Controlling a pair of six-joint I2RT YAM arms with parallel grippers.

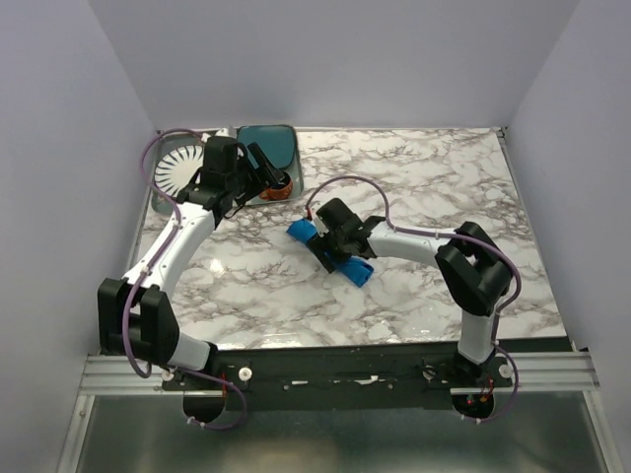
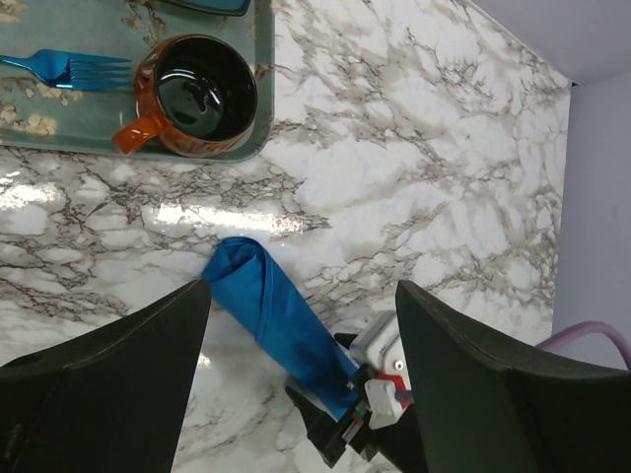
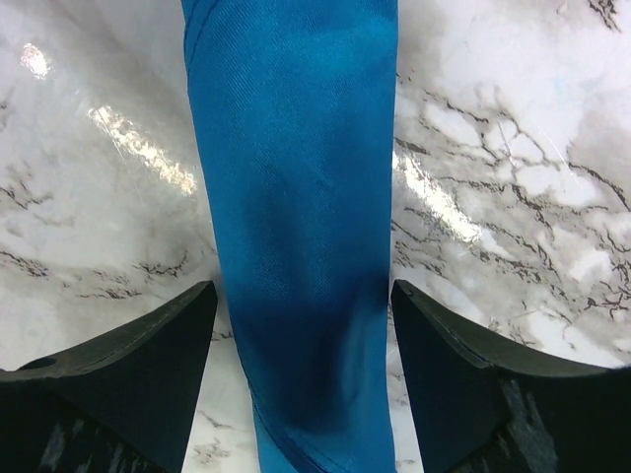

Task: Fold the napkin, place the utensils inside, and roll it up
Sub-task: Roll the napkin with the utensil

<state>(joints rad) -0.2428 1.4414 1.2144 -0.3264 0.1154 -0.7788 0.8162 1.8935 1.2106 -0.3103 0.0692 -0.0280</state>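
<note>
At the middle of the table (image 1: pixel 444 187), found the napkin (image 3: pixel 296 227) rolled into a blue tube, lying flat on the marble and running diagonally from far-left to near-right. Noted one end tapered and folded over, per the left wrist view. Observed the right gripper (image 3: pixel 301 291) directly above the roll's middle, jaws spread, one finger on either side of the cloth, pinching nothing; cannot tell whether the finger edges touch the fabric. Located the left gripper (image 2: pixel 304 288) raised over the far-left part of the table, jaws spread wide and empty, apart from the napkin. Recorded a grey-green tray (image 2: pixel 39 138) toward the far-left corner, carrying an upright orange mug (image 2: pixel 202 94) with a dark interior and a blue fork (image 2: pixel 69 69) lying flat just beside the mug, tines toward it. Logged a dark teal plate (image 1: pixel 268 144) at the far edge and a white ribbed plate (image 1: pixel 175 166) in the far-left corner, both near the mug.
</note>
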